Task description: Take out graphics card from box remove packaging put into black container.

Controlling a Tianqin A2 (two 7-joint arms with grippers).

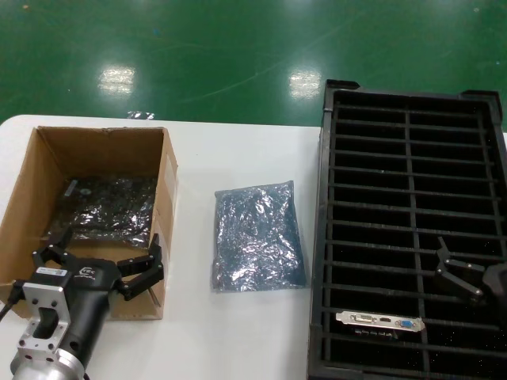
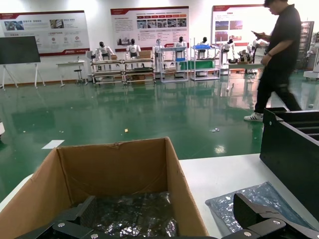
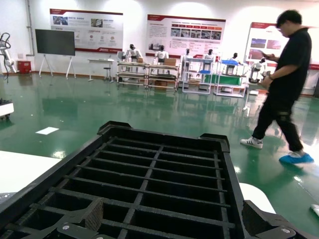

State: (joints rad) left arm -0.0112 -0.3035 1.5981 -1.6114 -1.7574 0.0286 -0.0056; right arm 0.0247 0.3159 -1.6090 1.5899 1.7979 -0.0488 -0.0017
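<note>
Fingers of the left gripper spread over the box; right gripper spread over the black container (both empty).

Head looks down; wrists (low) face outward.

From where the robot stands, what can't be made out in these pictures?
- Inside the box: dark shiny bagged bundles; head and left wrist views don't show how many. The open left pincer covers the near part.
- The bag on the table: glare hides whether it is empty.
- The graphics card in the black container: too small to read its ports.
- The right pincer, open: cut off by the head view's edge.
</note>
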